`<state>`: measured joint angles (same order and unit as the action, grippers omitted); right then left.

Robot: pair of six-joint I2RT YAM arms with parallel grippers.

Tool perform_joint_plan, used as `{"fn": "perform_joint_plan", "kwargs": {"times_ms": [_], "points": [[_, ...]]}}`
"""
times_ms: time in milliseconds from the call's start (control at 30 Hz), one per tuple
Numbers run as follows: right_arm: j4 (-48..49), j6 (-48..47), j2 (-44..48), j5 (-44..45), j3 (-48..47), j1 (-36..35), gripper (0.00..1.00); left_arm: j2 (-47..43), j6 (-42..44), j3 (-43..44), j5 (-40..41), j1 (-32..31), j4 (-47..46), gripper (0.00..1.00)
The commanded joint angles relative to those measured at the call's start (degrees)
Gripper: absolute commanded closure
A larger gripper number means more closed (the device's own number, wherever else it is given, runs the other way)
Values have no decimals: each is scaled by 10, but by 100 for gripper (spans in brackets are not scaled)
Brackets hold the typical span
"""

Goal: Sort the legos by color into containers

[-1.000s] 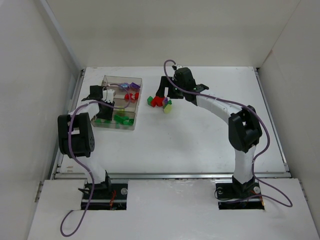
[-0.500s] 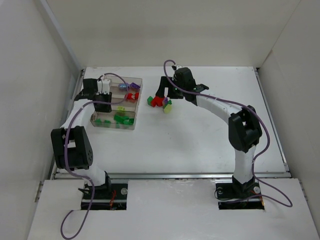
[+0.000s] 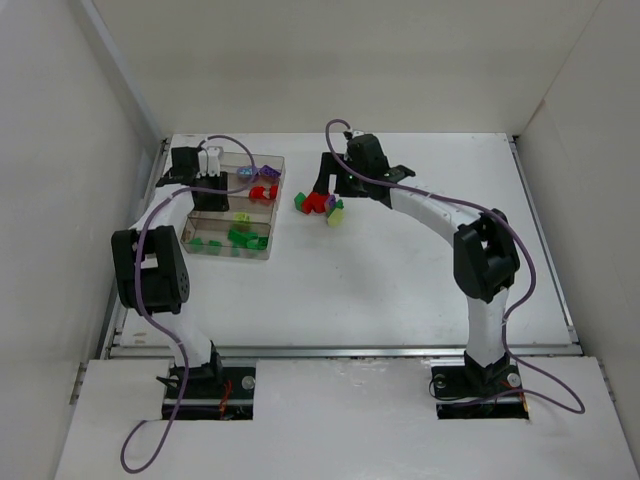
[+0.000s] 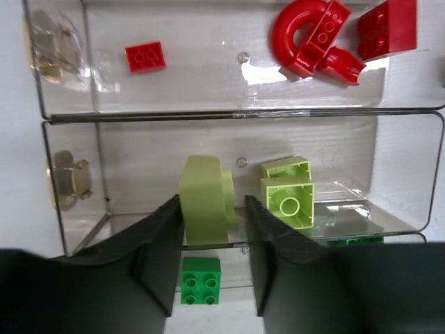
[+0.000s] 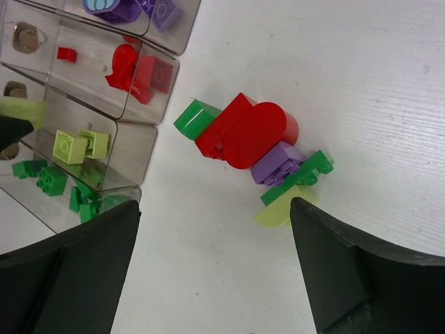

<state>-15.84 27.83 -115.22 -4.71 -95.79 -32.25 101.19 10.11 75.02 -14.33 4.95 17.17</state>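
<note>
The clear tray holds the containers, long compartments with purple, red, lime and dark green legos in separate rows. My left gripper hangs over the lime compartment, opening around a curved lime lego. Two lime bricks lie to its right. Below the jaws, a dark green brick rests in the green row. My right gripper stands open above the table, just short of a loose pile: red pieces, a green brick, a purple brick, a lime piece.
Red legos and a small red plate lie in the row beyond the lime one. The tray's thin divider wall runs between them. White side walls close in the table on the left, right and back.
My left arm has swung its elbow and carried the gripper a little toward the tray's far end. The right arm and the pile have not moved.
</note>
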Motion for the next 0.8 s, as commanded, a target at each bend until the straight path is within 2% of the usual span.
{"fn": "perform_joint_plan", "kwargs": {"times_ms": [0,33,67,100,200,400,600,667,767], "points": [[2,-8,1,16,-29,3,6,-6,-5,11,-1,1,-2,62],[2,-8,1,16,-29,3,6,-6,-5,6,-1,1,-7,52],[-3,-8,1,16,-34,3,4,-6,-5,6,-1,1,-7,47],[-3,-8,1,16,-34,8,0,-6,-5,6,-1,1,-7,43],[-17,-8,1,23,-41,8,0,-6,-19,27,11,1,-1,33],[-56,-8,1,98,-46,8,0,-63,-25,32,36,1,-1,32],[-127,-14,-48,67,-79,8,0,-165,-4,-7,169,1,-1,30],[-117,18,-47,56,-46,8,0,-198,3,-44,216,1,-1,29],[-75,56,-39,56,9,14,0,-266,8,-101,243,1,-23,23]]}}
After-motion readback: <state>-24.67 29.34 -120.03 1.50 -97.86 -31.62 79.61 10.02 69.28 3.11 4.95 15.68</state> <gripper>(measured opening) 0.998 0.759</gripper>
